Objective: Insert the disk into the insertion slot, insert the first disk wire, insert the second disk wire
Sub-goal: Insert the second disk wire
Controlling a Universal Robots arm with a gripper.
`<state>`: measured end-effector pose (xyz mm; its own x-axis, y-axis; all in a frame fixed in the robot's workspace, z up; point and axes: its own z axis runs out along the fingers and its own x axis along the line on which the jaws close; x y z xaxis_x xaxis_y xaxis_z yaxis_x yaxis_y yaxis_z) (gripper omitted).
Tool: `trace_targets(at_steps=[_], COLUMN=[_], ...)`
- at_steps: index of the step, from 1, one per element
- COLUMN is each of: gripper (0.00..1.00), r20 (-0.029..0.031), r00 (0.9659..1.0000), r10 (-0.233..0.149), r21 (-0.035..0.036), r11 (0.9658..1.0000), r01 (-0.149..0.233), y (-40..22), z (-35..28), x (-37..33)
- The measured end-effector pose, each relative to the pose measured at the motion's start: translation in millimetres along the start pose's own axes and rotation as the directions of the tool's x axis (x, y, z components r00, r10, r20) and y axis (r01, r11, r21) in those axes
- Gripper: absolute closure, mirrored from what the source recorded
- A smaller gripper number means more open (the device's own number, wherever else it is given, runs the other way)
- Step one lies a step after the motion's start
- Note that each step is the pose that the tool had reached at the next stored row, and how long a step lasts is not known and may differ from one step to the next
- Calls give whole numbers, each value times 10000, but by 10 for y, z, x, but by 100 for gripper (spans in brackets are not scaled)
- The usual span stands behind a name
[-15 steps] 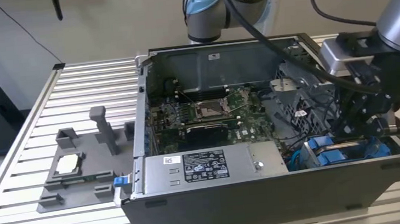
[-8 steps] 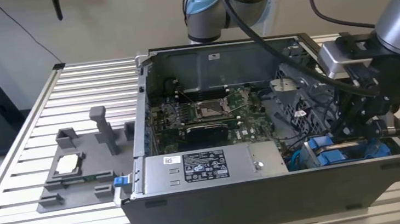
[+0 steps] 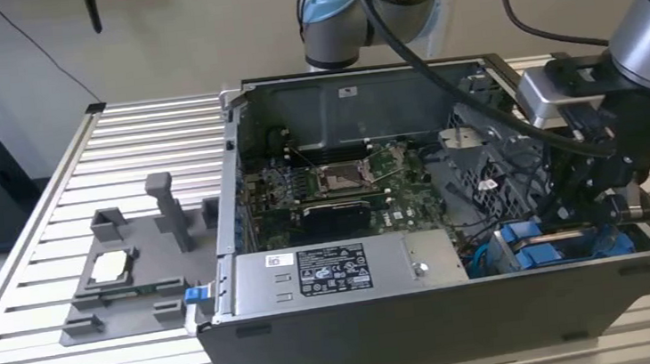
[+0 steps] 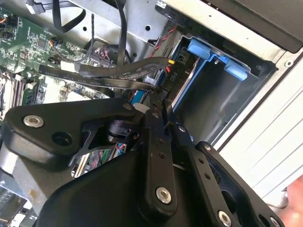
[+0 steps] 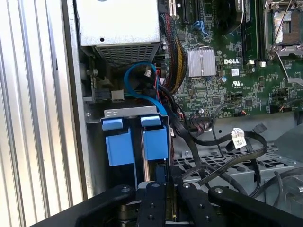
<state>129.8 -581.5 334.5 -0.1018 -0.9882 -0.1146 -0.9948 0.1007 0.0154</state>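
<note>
Hovering at the computer case's (image 3: 433, 315) corner on the exterior view's right, the gripper (image 4: 163, 101) has its fingers (image 4: 158, 123) nearly together on a black ribbon wire (image 4: 123, 71), just beside the blue-railed insertion slot (image 4: 213, 90), with the disk in it.

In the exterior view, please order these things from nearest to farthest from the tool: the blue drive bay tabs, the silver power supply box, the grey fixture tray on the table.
The tool is low in the case, at the exterior view's right.
1. Blue drive bay tabs: just beside the tool, at the case's front corner.
2. Silver power supply box: along the front wall, further left.
3. Grey fixture tray: outside the case, on the table, far left.
</note>
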Motion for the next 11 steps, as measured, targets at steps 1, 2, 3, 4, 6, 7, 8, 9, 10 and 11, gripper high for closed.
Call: trace_targets(at_steps=[1, 2, 3, 4, 6, 7, 8, 9, 10, 11], gripper=[84, 82, 82, 76, 76, 76, 76, 76, 76, 76], r20=[8, 9, 9, 8, 2, 4, 4, 2, 4, 1], r00=[10000, 10000, 10000, 10000, 10000, 10000, 10000, 10000, 10000, 10000], r10=[0, 0, 0, 1, 1, 1, 1, 1, 2, 1], r21=[-1, -2, -2, -1, 0, 0, 0, -1, -4, -6], r11=[10000, 10000, 10000, 10000, 10000, 10000, 10000, 10000, 10000, 10000], r01=[0, 0, 0, -1, -1, -1, -1, -1, -2, -1], y=[0, 0, 0, 0, 0, 1, 1, 1, 2, 2], z=[3, 4, 5, 5, -3, -18, -42, -69, -92, -118], x=[-1, 0, 0, 0, 0, -2, -5, -8, -11, -13])
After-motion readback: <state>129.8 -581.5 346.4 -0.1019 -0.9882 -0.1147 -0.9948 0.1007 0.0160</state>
